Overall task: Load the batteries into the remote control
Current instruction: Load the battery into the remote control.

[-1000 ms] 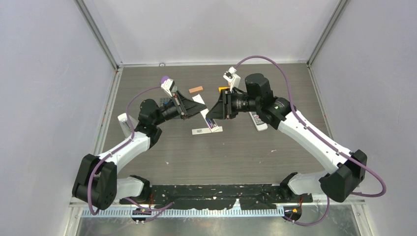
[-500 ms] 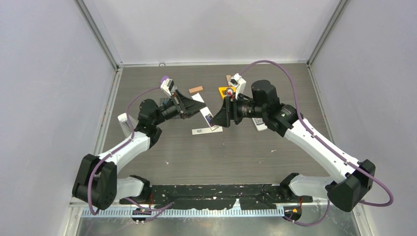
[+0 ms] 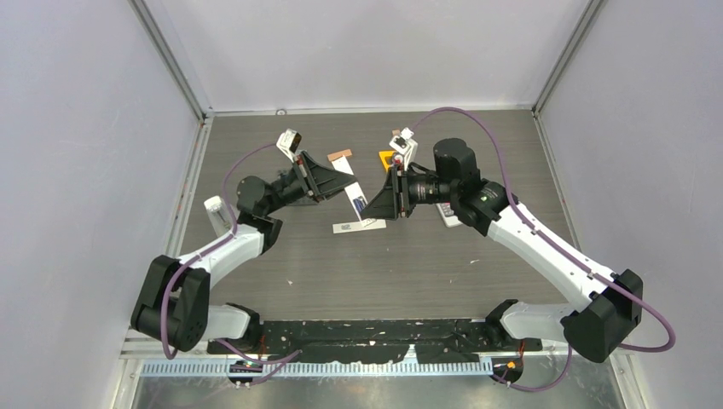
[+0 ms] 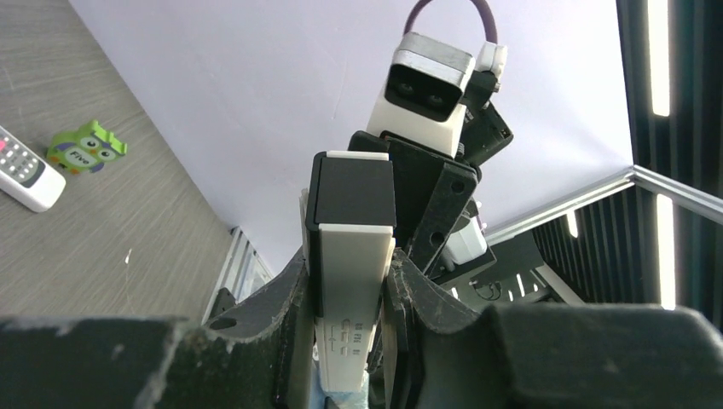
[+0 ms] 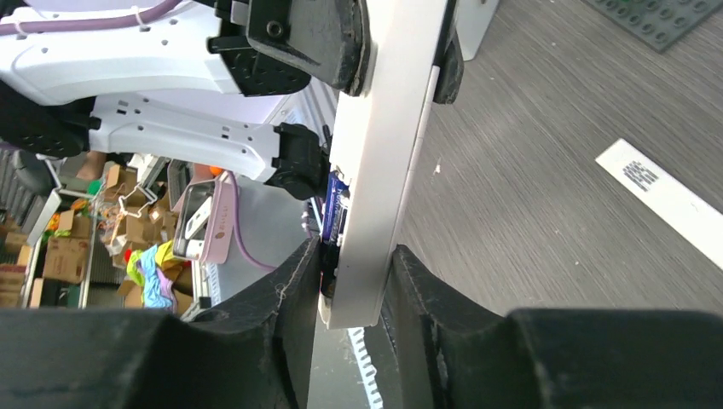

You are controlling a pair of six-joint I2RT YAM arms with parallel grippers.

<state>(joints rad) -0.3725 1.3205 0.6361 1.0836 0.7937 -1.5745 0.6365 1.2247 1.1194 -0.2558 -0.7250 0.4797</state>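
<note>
A white remote control (image 3: 359, 201) is held above the table between both grippers. My left gripper (image 3: 339, 185) is shut on one end of it; in the left wrist view the remote (image 4: 351, 256) stands upright between the fingers of that gripper (image 4: 349, 285). My right gripper (image 3: 378, 204) is shut on the other end (image 5: 384, 162), as the right wrist view shows around that gripper (image 5: 354, 277). A blue-purple battery (image 5: 336, 204) shows in the remote's open back. The other batteries are not in view.
A white battery cover (image 3: 351, 226) lies on the table below the remote. A second white remote (image 3: 449, 213) lies right of it. An orange-brown block (image 3: 341, 155) and a yellow piece (image 3: 388, 158) sit behind. A green owl toy (image 4: 85, 149) is near the far wall.
The held remote has risen slightly and shifted left. My left wrist has tilted up, and my right gripper has barely moved.
</note>
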